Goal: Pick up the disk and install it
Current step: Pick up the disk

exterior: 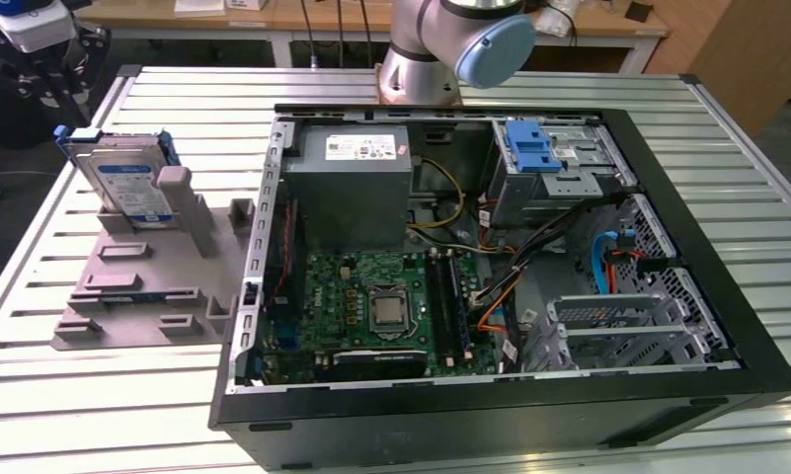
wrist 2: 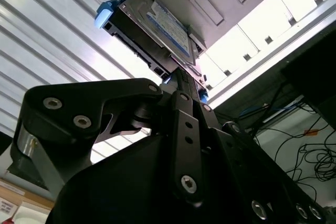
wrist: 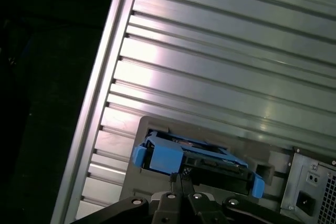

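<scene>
The disk point(exterior: 121, 183) is a silver drive with a blue-and-white label in a blue bracket. It stands on edge in a grey holder point(exterior: 145, 286) on the table, at the exterior view's left. My gripper point(exterior: 63, 99) hangs over the disk's upper end, with a small gap between them. Both wrist views show the disk point(wrist 2: 157, 24) point(wrist: 194, 158) just beyond the fingertips. The gripper point(wrist 2: 179, 77) point(wrist: 178, 178) is shut, its fingers pressed together with nothing between them.
An open black computer case point(exterior: 711, 375) lies on the slatted metal table point(exterior: 92, 415), to the right of the holder in the exterior view. Inside are a grey power supply point(exterior: 355, 183), a green motherboard point(exterior: 382, 306) and a drive bay with a blue latch point(exterior: 533, 148). The arm's base point(exterior: 429, 49) stands behind the case.
</scene>
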### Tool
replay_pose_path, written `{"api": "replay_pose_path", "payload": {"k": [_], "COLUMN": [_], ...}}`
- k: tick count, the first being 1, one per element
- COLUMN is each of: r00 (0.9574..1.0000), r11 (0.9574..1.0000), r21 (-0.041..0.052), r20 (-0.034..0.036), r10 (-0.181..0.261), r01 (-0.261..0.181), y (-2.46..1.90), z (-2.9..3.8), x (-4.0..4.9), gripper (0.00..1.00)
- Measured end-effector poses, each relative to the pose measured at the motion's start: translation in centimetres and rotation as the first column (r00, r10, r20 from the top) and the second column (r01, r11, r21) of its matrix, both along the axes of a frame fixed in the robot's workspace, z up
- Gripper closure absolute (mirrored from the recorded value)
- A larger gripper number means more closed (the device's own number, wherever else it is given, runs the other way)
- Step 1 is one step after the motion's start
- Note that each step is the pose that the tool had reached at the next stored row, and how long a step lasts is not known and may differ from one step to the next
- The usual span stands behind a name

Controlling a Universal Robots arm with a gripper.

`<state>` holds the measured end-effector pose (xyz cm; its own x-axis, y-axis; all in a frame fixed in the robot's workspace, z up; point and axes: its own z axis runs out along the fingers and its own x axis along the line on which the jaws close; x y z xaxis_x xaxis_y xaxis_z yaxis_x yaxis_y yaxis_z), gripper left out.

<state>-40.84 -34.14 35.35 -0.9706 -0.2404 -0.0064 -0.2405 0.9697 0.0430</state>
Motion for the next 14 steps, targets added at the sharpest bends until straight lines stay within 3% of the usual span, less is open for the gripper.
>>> {"api": "replay_pose_path", "payload": {"k": [14], "r00": [0.9978], "r11": [0.9978], "r21": [-0.0001], "r20": [0.0000], "r10": [0.066], "r01": [-0.066], "y": [0.00], "z": [0.00], "x": [0.00], "gripper": [0.89]}}
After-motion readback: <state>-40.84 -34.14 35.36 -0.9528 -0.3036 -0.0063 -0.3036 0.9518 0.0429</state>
